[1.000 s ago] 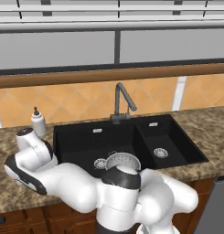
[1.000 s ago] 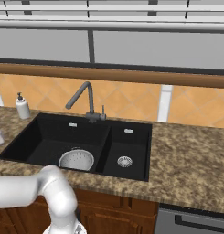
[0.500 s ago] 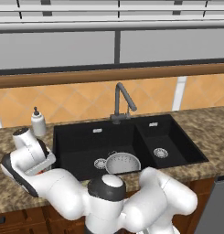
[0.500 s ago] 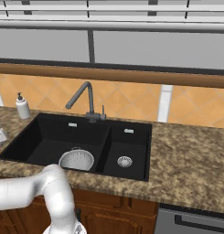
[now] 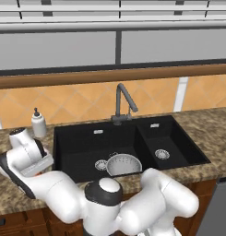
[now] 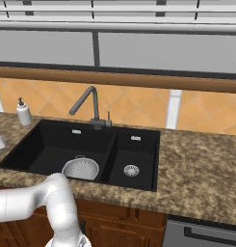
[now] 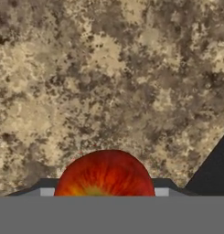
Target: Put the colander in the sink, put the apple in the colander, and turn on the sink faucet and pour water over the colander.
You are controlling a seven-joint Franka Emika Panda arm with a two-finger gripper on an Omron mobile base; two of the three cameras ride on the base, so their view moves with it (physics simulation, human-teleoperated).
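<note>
The apple (image 7: 105,173) is sitting at the bottom of the hand view, right at the tool, over the speckled worktop (image 7: 109,77); whether the tool is gripping it I cannot tell. Farther off, the colander (image 5: 123,164) is resting in the large basin of the sink (image 5: 82,143), beside the drain. Behind it, the sink faucet (image 5: 122,102) is standing, with a soap bottle (image 5: 38,124) off to the left.

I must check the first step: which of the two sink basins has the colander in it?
The large basin, on the soap bottle's side, holds the colander. The smaller basin has only its drain.
</note>
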